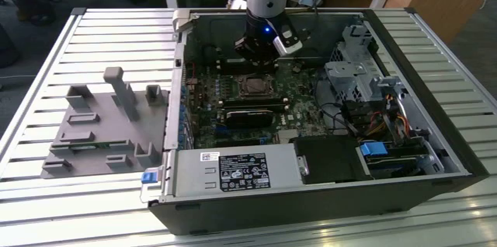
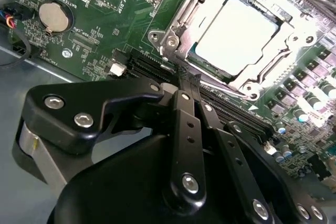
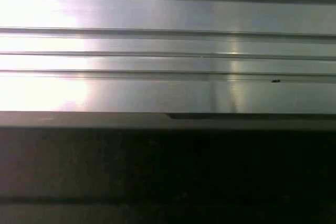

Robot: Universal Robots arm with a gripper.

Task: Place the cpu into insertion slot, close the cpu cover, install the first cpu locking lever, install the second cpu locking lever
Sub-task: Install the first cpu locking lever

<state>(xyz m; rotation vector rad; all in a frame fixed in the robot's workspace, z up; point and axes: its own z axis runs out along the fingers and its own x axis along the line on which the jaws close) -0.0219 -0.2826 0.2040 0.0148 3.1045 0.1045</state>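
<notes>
One chip, the cpu, already lies flat in its socket on the green motherboard, its silvery top bright in the second wrist view, with the cpu cover shut down around it as a metal frame. By that showing, the first two steps look done. Whether either locking lever is latched cannot be made out. The gripper hangs just beside the socket, over the black slot at its edge, its jaws drawn together and holding nothing. In the exterior view the arm stands over the open computer case on the slatted table, the socket just below its tip.
</notes>
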